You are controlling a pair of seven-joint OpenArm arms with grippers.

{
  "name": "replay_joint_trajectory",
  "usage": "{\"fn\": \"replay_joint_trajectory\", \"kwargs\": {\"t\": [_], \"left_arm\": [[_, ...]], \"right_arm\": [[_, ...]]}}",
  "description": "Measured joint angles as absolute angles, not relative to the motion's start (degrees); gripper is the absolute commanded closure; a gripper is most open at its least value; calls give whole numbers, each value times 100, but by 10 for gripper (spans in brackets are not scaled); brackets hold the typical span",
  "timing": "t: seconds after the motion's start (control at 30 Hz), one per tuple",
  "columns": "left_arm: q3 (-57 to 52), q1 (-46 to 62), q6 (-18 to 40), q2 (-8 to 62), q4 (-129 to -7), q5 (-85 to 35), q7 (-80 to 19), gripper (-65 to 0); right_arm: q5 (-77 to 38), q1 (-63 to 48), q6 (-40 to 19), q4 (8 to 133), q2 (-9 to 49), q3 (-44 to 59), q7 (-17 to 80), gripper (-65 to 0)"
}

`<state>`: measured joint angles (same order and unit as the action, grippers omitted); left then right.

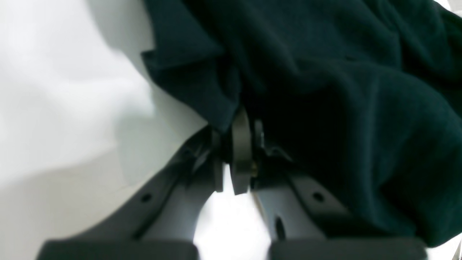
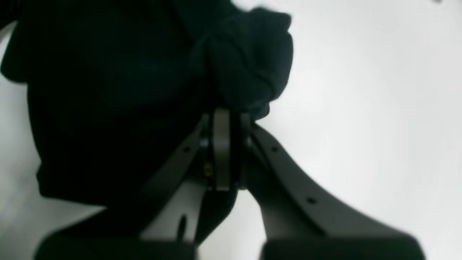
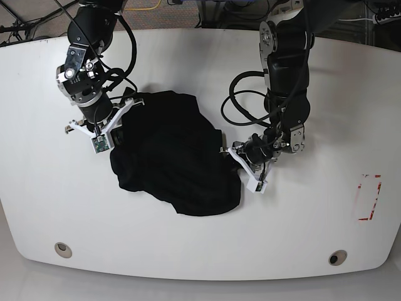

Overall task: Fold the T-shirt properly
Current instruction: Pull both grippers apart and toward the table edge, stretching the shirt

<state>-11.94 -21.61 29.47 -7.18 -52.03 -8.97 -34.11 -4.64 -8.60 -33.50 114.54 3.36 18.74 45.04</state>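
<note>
T-shirt (image 3: 172,157), plain black, lies crumpled mid-table on the white table (image 3: 313,232), bunched in a loose heap w/ no sleeve or hem laid flat, between the two arms. Left claw (image 3: 233,152), at the heap's edge on the base view's right, is pressed together on a fold of cloth; its wrist view shows dark fabric caught between the tips and draping over one finger. Right claw (image 3: 120,111), at the opposite, upper edge of the heap, is likewise pinching a wad of cloth, which bulges above the closed tips in its own wrist view. Which part of the garment each holds can't be told from the rumpled mass; collar lettering isn't visible. Judging by the drape, the shirt is light, soft and limp, w/ no stiffness to hold a shape, so it should sag and slide rather than lift as a sheet. Best holds are probably a thin edge, e.g. shoulder seams or hem corners, pinched through few layers and drawn apart to spread it; thick wads may slip or drag hidden folds along.
</note>
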Motion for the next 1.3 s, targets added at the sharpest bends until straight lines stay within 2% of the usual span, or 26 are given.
{"fn": "replay_joint_trajectory", "kwargs": {"t": [0.53,0.93,1.07,1.3], "left_arm": [[-1166,-1444,2904,-263,-6742,-609,-3763,-2],[-1107,-1168,2917,-250,-7819,-626,-3841,-3],[-1107,-1116,2941,-250,-8595,-613,-4005,-3],[-1092,-1170,2936,-185,-8986,-628,-4051,0]], "right_arm": [[-473,-805,-3354,11310,375,1863,4499,0],[-467,-611,-3365,11065,440,1916,4403,0],[-434,-362,-3350,10925,427,1951,4425,0],[-467,-141,-3350,10888,480,1953,4362,0]]}}
